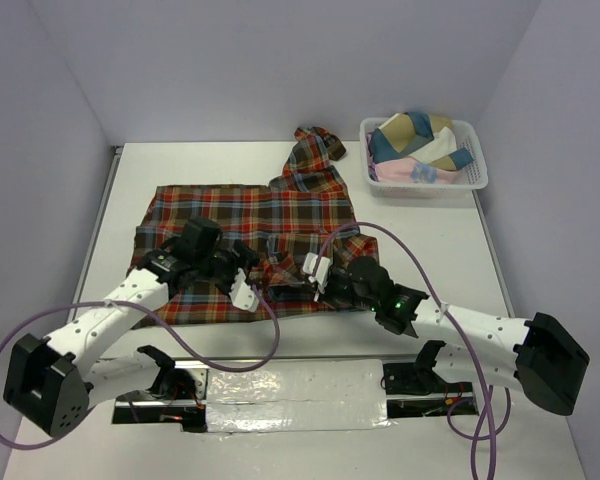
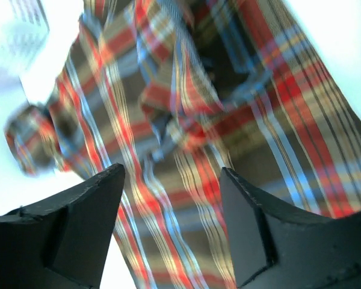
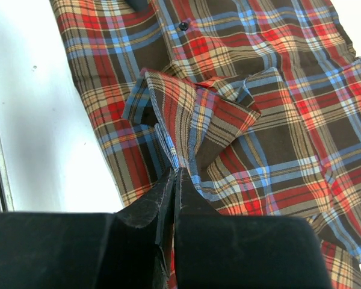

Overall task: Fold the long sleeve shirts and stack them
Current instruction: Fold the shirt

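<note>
One long sleeve shirt (image 1: 230, 215), red, brown and blue plaid, lies spread across the middle of the white table, with a sleeve (image 1: 315, 148) trailing toward the back. My right gripper (image 3: 175, 173) is shut on a pinched-up fold of the shirt (image 3: 277, 138) near its button edge, and sits at the shirt's near right part (image 1: 316, 272). My left gripper (image 2: 171, 174) stands open just over the plaid cloth (image 2: 186, 120), with nothing between its fingers; it hovers over the shirt's middle. The left wrist view is blurred.
A white slotted basket (image 1: 420, 190) at the back right holds several bundled cloths in tan, teal and pink. The table's near edge with a shiny strip (image 1: 290, 385) lies between the two arm bases. Walls close in on the left, right and back.
</note>
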{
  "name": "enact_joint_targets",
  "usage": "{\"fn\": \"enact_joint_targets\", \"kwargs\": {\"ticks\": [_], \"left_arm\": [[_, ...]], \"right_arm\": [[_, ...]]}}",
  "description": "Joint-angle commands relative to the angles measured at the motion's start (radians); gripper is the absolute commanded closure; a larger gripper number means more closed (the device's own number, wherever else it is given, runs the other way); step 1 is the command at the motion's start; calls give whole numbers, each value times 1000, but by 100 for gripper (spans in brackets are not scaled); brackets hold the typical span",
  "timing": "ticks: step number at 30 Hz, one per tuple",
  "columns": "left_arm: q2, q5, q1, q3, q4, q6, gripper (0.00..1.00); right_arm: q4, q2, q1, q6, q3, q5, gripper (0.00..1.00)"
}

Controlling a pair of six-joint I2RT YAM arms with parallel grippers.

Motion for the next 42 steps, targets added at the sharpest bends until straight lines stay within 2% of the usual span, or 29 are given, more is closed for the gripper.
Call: {"fn": "enact_joint_targets", "kwargs": {"ticks": [1,5,10,13,16,18,19,22,23,26,28,31,34,35,38,42], "left_arm": [[50,77,-39,-47,188,100,21],[131,97,-60,-78,250,102,16],[291,94,-76,-12,190,168,17],[314,115,-98,-7,227,145,20],[319,117,-132,-12,281,97,28],[314,123,-149,-16,303,51,37],[313,123,-163,-18,314,35,46],[301,122,-181,-15,343,-50,63],[297,120,-186,-12,340,-82,77],[273,114,-197,4,313,-145,100],[248,122,-197,20,270,-177,100],[218,128,-200,69,233,-315,100],[205,100,-200,137,215,-587,100],[205,85,-200,152,221,-637,100],[213,-44,-200,195,289,-821,100],[271,-251,-195,284,329,-964,100]], "right_arm": [[56,-24,-5,17,-4,-20,100],[42,-25,-5,29,5,-33,100],[28,-39,-6,43,-3,-34,100],[16,-54,-8,50,-10,-25,100],[34,-74,-10,67,-36,-22,100],[44,-84,-10,75,-47,-16,100],[47,-88,-10,76,-49,-16,100],[42,-84,-10,73,-47,-16,100],[30,-82,-10,72,-41,-14,100],[-16,-76,-10,63,-20,0,100],[-48,-88,-10,55,3,9,100],[-131,-114,-10,31,45,20,100],[-254,-142,-10,23,106,49,100],[-259,-150,-10,17,117,72,100],[-257,-131,-60,-26,173,87,100],[-242,37,-193,-63,296,72,100]]}}
